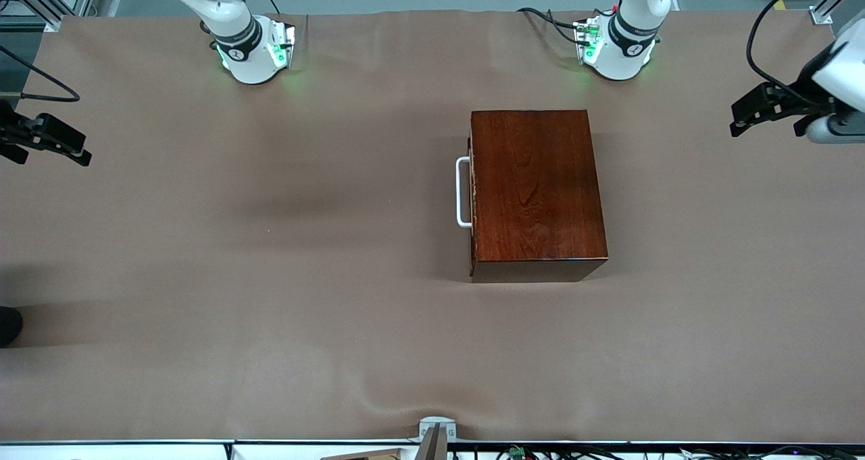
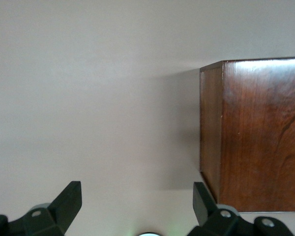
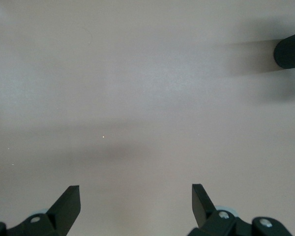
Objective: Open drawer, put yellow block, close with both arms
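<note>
Searched the lower part of the front frame, nearest the camera, and found table cover (image 1: 338, 352), a dark round object at the left edge and the metal rail with parts along the bottom; located no yellow block in any view. Found the wooden box (image 1: 534, 190) at mid-frame, offset toward the left arm's end, with the drawer (image 1: 472, 244) shut flush and its white handle (image 1: 463, 192) facing the right arm's end. Higher in the frame, noted the right gripper (image 1: 61, 146) at the frame edge on the right arm's end, spread wide over bare cover, well apart from the handle. Noted the left gripper (image 1: 747, 115) at the frame edge on the left arm's end, likewise spread wide, with the box's plain wall in its wrist view. Judged the main hazard as dragging the whole box rather than sliding the drawer, given no brace on the box. Rated a fingertip strike on the box front as probable, given the tight gap under the handle. Expected a stall at the placing step with no block found.
</note>
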You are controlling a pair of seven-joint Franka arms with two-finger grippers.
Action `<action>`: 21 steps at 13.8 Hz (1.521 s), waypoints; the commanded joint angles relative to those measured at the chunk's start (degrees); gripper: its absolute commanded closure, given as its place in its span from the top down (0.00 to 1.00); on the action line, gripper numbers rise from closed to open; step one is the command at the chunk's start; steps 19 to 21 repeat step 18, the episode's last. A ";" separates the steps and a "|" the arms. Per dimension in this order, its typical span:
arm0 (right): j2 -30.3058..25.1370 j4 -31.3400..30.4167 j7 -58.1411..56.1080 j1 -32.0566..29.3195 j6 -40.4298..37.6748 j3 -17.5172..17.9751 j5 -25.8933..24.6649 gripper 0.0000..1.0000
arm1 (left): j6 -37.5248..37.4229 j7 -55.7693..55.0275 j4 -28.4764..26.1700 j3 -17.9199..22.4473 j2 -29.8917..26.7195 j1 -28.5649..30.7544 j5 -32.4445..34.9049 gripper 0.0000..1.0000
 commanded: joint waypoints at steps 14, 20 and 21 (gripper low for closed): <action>-1.30 -1.11 -1.70 -1.99 0.28 1.06 2.42 1.00 | -3.38 -3.55 4.11 0.70 2.18 0.99 -2.42 1.00; -1.21 -0.76 -1.26 -2.17 0.28 1.06 2.50 1.00 | -3.38 -3.47 4.11 0.70 2.18 1.00 -2.51 1.00; -1.21 -0.76 -1.26 -2.17 0.28 1.06 2.50 1.00 | -3.38 -3.47 4.11 0.70 2.18 1.00 -2.51 1.00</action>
